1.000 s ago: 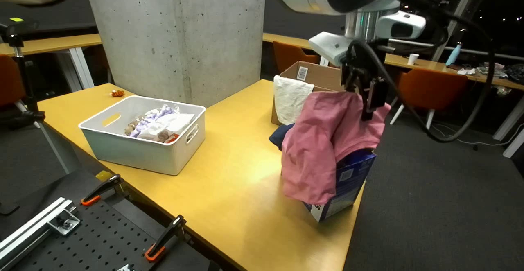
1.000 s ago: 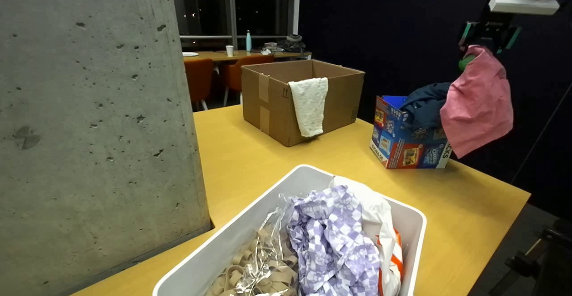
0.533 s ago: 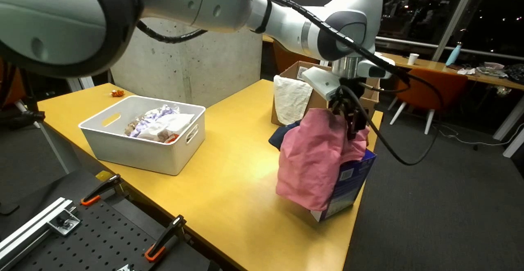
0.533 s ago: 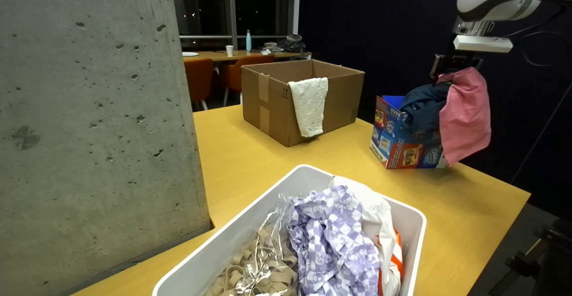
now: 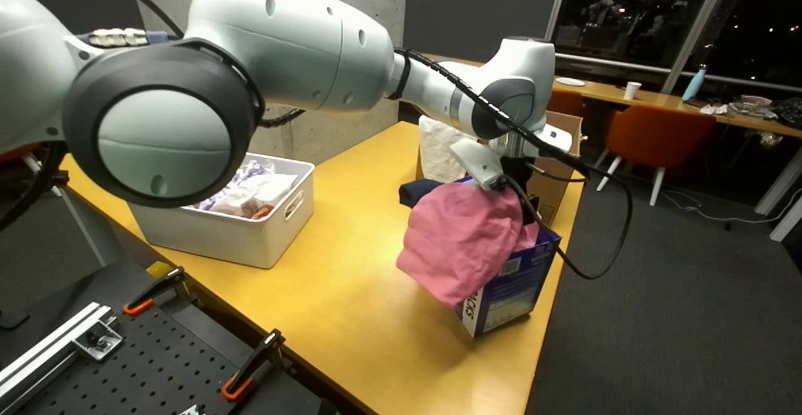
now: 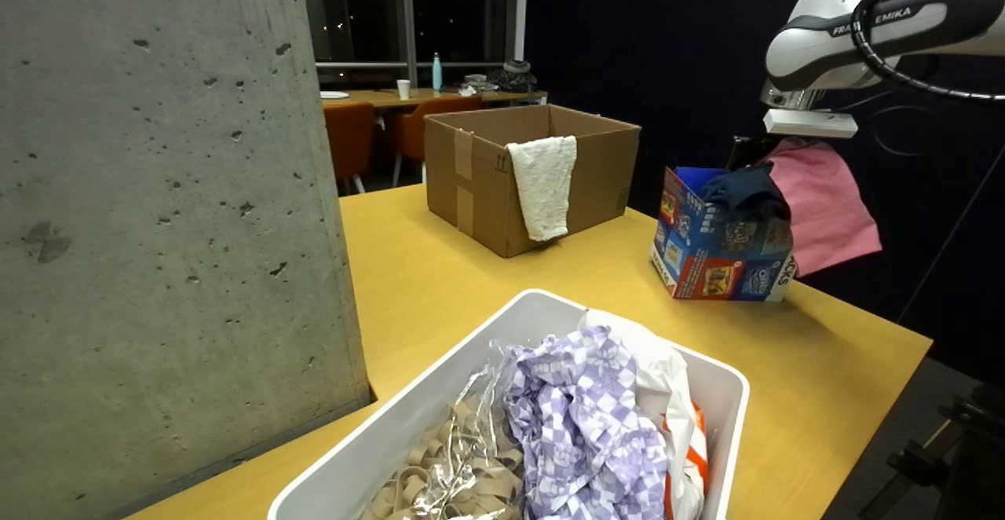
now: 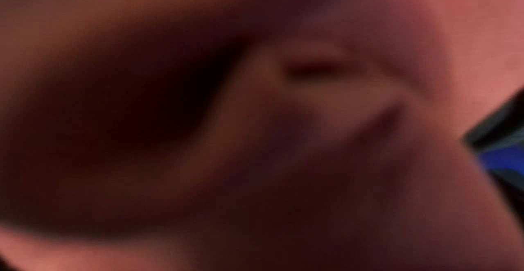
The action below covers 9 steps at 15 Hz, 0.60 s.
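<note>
Notably, the pink cloth (image 5: 457,239) fills nearly all of the wrist view as a blur, with a sliver of blue and some black at its right margin — both exterior views show it bunched at the mouth of a blue snack carton (image 5: 515,291) and spilling down outside one wall. In an exterior view it covers part of that carton, and a black perforated board (image 5: 166,352) with orange-tipped clamps (image 5: 255,365) appears beside the yellow table (image 5: 363,289). Printed snack pictures (image 6: 718,276) show in an exterior view, as does most of the cardboard box (image 6: 601,182), which the white robot arm (image 5: 301,45) partly blocks in an exterior view.

A navy cloth (image 6: 750,190) hangs over the carton's rim, and a white towel (image 6: 543,186) over the cardboard box's wall. The pale grey plastic bin (image 5: 207,236) contains purple-and-white checked fabric (image 6: 585,418), curled tan strips (image 6: 463,473) under clear wrap and a white plastic bag (image 6: 659,367) with orange markings.

Low over the carton, the end effector (image 6: 751,151) is against the pink cloth, which hides most of its fingers — whether they are spread or pinching fabric, I cannot tell.
</note>
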Motion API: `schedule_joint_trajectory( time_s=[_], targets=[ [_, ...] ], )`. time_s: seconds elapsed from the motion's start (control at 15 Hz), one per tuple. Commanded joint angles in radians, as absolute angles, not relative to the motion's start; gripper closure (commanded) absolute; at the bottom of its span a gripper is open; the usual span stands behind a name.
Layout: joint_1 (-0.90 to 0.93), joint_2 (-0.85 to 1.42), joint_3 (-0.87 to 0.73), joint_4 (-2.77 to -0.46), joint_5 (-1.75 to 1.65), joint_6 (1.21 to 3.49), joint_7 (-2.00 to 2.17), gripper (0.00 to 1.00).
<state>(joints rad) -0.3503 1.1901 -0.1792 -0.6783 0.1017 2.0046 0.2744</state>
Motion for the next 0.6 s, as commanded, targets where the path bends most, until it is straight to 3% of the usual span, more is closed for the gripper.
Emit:
schedule_joint_trajectory(
  time_s=[0.0,0.07,0.53],
  targets=[
    [-0.367,1.215,-0.167,-0.626,0.112,2.009,0.251,0.04],
    [-0.371,1.203,-0.168,-0.634,0.113,2.013,0.248,0.00],
    [-0.394,1.112,-0.182,-0.672,0.104,2.015,0.256,0.00]
  ],
)
